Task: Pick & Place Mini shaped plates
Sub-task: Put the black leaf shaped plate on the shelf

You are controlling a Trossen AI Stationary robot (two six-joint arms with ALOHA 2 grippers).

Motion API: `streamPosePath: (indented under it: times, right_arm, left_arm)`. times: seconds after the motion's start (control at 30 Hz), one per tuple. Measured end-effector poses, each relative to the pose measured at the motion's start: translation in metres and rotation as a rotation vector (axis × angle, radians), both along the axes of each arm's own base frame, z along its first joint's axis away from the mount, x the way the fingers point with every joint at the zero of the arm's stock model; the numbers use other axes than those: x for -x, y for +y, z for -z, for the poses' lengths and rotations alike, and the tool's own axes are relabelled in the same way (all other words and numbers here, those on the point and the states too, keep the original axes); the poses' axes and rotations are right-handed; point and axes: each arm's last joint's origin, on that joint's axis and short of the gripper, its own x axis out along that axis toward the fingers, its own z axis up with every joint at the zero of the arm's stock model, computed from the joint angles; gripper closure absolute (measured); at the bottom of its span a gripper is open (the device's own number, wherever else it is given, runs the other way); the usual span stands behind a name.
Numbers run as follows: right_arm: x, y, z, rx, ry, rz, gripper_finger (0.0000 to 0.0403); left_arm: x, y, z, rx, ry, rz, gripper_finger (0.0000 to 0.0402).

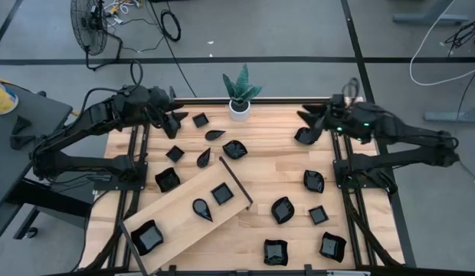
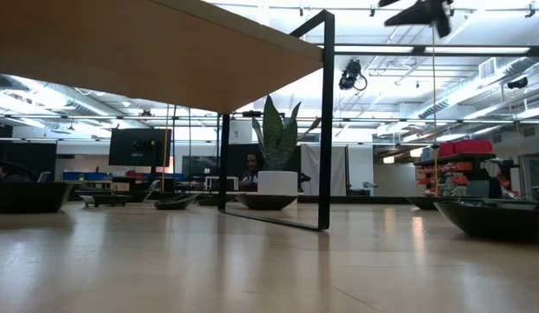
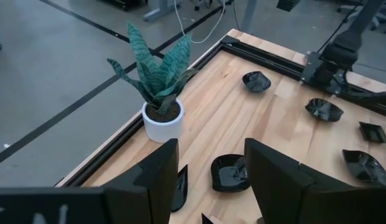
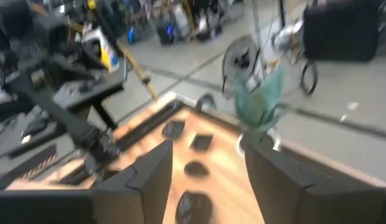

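- The mini shaped plates (image 1: 282, 208) lay scattered over the wooden table (image 1: 360, 253); three more sat on the raised light wooden board (image 1: 176, 218), among them a square one (image 1: 221, 193), a teardrop one (image 1: 201, 208) and a larger rounded one (image 1: 147, 237).
- The left gripper (image 1: 176, 120) hung over the far left corner with its fingers spread and nothing between them, beside a small square plate (image 1: 200, 119).
- The right gripper (image 1: 312, 121) hovered near the far right edge, its fingers likewise apart and empty, high above the table.
- The step in hand looked like choosing the next plate. Each arm would do best to take the dish nearest it, so that the two stayed well apart.
- The plates were glossy, shallow and low. A good grasp would probably come straight down with one finger inside the rim and one outside, closing gently so that the dish did not skid.
- The left arm should keep clear of the potted plant (image 1: 240, 93), which stood near at the far edge.
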Motion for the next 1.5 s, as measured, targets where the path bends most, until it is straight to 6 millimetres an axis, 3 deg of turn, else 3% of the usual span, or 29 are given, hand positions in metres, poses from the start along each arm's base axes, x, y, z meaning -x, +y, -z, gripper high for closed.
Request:
streamPosePath:
  times: [0.27, 0.43, 0.93, 1.23, 1.5]
  right_arm:
    - [-0.043, -0.016, 0.027, -0.164, 0.112, -0.096, 0.0193]
    - [-0.055, -0.022, 0.034, -0.197, 0.136, -0.144, 0.0193]
    - [-0.042, -0.018, 0.023, -0.19, 0.079, -0.201, 0.0193]
    - [-0.025, -0.014, 0.004, -0.12, -0.047, -0.227, 0.0193]
    - [-0.024, -0.014, -0.002, -0.129, -0.118, -0.203, 0.0193]
  left_arm:
    - [0.0, 0.0, 0.0, 0.001, 0.0, -0.001, 0.0213]
    - [-0.003, 0.001, 0.001, -0.015, 0.016, 0.009, 0.0213]
    - [-0.054, 0.05, 0.04, 0.117, 0.122, 0.193, 0.0234]
    - [-0.085, 0.072, 0.079, 0.264, 0.21, 0.244, 0.0234]
    - [-0.114, 0.089, 0.119, 0.358, 0.272, 0.279, 0.0223]
